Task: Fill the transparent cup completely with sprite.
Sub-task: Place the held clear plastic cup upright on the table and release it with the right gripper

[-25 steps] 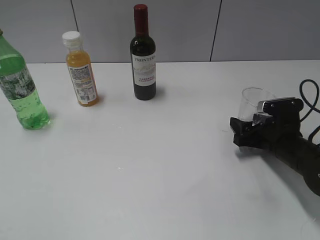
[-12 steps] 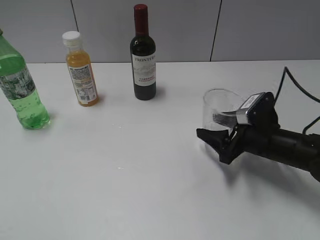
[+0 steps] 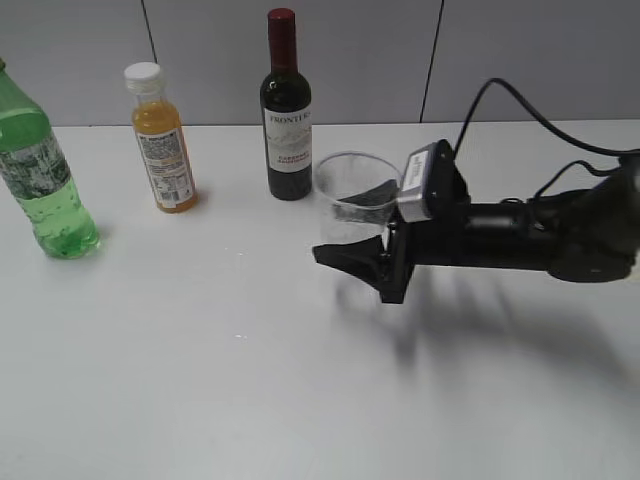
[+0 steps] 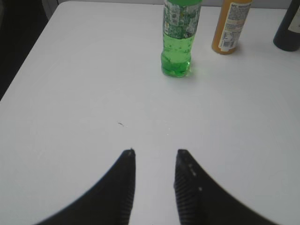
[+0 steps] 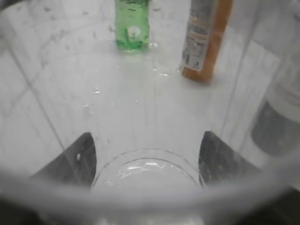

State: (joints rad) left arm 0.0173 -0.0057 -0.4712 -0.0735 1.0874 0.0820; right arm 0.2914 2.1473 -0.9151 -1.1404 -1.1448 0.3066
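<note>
My left gripper (image 4: 153, 161) hangs over bare counter (image 3: 250, 400) near the front left edge, jaws a narrow gap apart with nothing between them. My right gripper (image 3: 372, 250) is clamped on the transparent cup (image 3: 350, 205), one finger each side of its lower wall, holding it upright around the middle of the counter; I cannot tell whether its base touches the surface. The right wrist view looks straight through the cup: it is empty and dry apart from a few specks. Further back, toward the rear edge, stand the wine bottle (image 3: 286, 110) just behind the cup, the orange-juice bottle (image 3: 162, 140) to its left, and the sprite (image 3: 38, 170) at the far left edge, upright, well apart from the cup and from both grippers. Judgement: only the cup pickup is done. Grasping the sprite bottle, bringing it to the cup and pouring to the rim are all left.
</note>
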